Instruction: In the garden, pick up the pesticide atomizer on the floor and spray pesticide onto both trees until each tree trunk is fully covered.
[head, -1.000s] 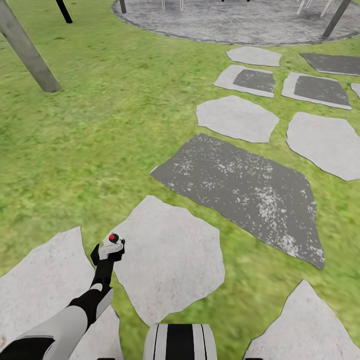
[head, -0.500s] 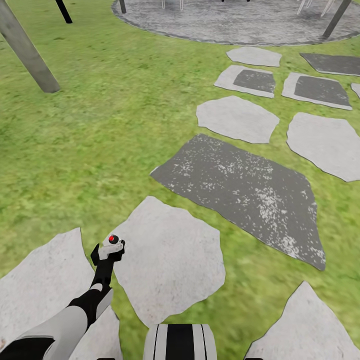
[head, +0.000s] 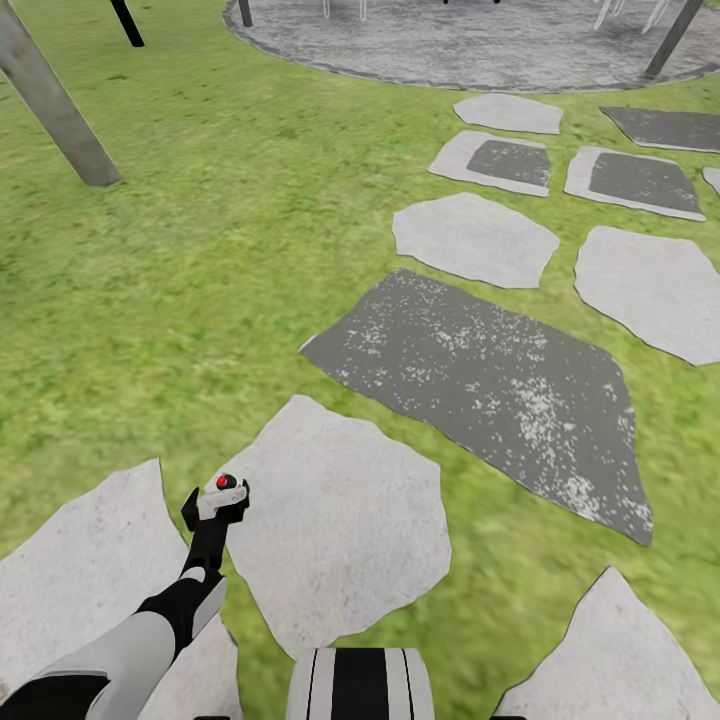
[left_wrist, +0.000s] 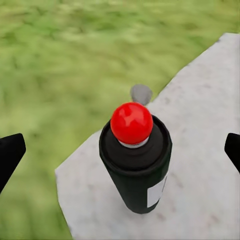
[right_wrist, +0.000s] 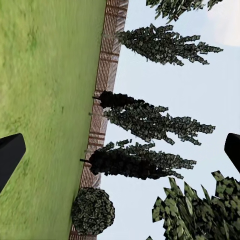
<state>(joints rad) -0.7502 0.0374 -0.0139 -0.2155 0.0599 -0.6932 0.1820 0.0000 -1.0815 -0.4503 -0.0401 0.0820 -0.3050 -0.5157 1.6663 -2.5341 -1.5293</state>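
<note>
This is a garden, an outdoor yard in a simulator's render. A wide green lawn (head: 190, 280) covers the ground, and flat grey stepping stones (head: 475, 238) of uneven shape lie in it, some pale and some dark and speckled. At the far edge of the lawn they lead to a round paved patio (head: 470, 45). A bare grey-brown tree trunk (head: 55, 105) rises from the grass at the far left. The right wrist view shows a brown slatted wooden fence (right_wrist: 102, 120) bounding the grass, with dark narrow cypresses (right_wrist: 145, 122) in front of it and open sky behind it
</note>
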